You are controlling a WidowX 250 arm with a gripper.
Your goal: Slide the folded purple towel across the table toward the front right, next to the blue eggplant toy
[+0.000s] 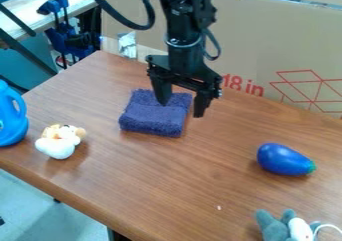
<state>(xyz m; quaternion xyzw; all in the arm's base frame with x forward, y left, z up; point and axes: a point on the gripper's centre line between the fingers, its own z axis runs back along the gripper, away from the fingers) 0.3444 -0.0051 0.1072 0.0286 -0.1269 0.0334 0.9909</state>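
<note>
The black gripper (180, 110) hangs over the back middle of the table, its two fingers spread apart with nothing held between them. Below and behind it lies a folded dark purple-blue cloth (155, 119), whose back middle part is partly covered from sight by the left finger. Whether the fingers touch the cloth, I cannot tell. To the right on the table is a blue eggplant-shaped toy (284, 159) with a green tip. A small white and tan plush toy (59, 144) sits at the left.
A blue bottle-like container (9, 116) with a handle stands at the left edge. A grey and white plush (284, 227) lies at the bottom right. Behind the wooden table (194, 185) rises a cardboard panel (280, 45) with red print.
</note>
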